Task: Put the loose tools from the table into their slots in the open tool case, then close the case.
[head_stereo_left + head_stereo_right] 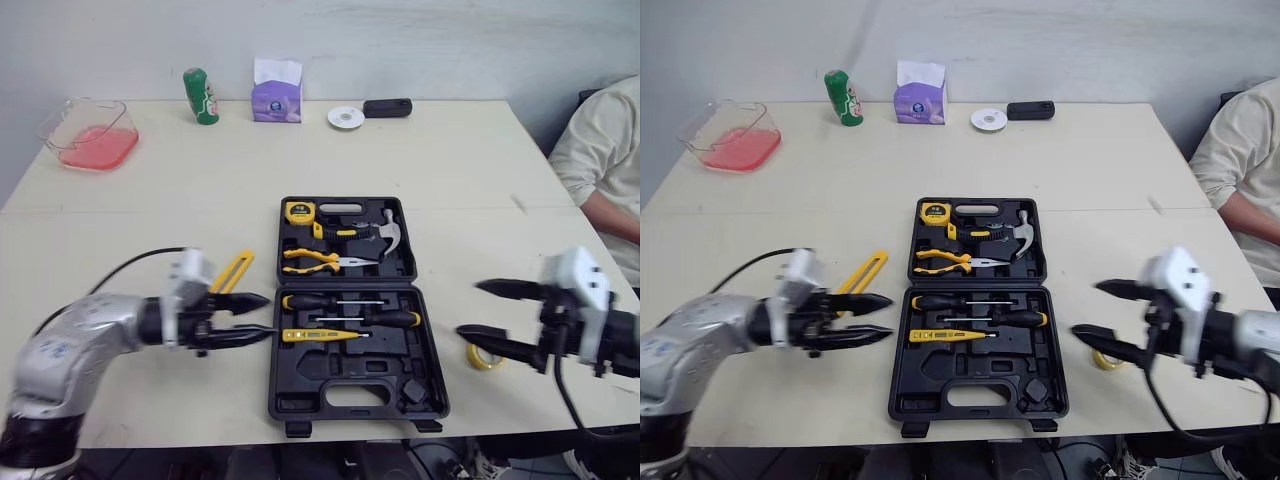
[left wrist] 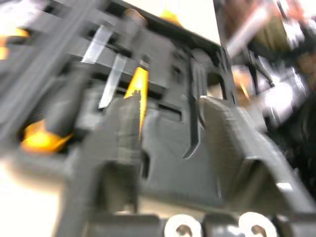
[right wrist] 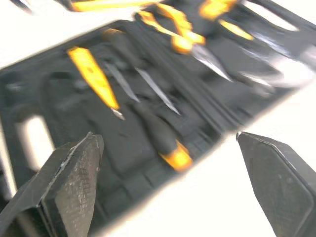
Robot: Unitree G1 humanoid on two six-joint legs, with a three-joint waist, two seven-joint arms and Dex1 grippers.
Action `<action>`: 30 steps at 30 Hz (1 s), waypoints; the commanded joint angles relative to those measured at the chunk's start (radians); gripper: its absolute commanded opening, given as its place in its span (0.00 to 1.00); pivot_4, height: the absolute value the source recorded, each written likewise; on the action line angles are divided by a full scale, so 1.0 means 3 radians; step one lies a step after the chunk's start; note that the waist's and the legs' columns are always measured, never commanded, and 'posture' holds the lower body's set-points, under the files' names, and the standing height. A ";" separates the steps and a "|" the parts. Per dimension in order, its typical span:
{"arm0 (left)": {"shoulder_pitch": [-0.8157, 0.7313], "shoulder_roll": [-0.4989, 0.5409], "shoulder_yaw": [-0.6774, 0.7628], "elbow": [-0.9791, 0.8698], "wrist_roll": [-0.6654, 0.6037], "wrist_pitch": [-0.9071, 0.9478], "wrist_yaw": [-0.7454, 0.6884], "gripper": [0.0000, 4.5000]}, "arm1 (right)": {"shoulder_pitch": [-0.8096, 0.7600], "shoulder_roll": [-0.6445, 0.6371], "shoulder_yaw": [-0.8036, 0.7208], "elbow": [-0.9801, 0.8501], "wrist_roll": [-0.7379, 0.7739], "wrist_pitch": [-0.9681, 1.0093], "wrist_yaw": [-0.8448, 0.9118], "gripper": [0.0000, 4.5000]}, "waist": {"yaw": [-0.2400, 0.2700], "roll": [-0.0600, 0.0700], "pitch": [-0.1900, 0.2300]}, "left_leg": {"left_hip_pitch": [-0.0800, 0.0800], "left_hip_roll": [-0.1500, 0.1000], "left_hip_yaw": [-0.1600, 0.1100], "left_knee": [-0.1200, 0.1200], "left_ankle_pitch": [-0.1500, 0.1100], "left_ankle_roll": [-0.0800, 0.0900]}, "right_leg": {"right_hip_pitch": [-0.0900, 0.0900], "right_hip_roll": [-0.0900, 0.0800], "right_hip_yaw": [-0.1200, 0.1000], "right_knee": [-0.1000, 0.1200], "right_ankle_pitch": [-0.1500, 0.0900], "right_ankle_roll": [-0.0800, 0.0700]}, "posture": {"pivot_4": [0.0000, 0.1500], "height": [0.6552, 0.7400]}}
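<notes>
- Head views: open tool case (image 1: 330, 378) mid-table. Left gripper (image 1: 268, 316) at its 9 o'clock, fingers apart, empty. Loose yellow tool (image 1: 233, 270) at 10 o'clock. Right gripper (image 1: 470, 308) at 3 o'clock, spread wide, yellow tape roll (image 1: 484, 358) just beside it.
- Left wrist: blurred, case close ahead, yellow screwdriver (image 2: 137, 91) slotted.
- Right wrist: fingers (image 3: 69, 173) wide apart, nothing between, case beyond.
</notes>
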 commanded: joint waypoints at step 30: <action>0.0323 0.0573 0.0705 0.1219 0.0504 -0.0877 0.0228 0.99 | -0.0031 0.0166 -0.0292 0.0819 -0.0380 -0.0588 0.0132 1.00 | -0.0036 -0.0002 0.0003 | 0.0019 0.0006 0.0018 -0.0050 -0.0016 -0.0010 | -0.0008 0.0002 -0.0002 -0.0008 -0.0011 -0.0021 | 1.00 0.82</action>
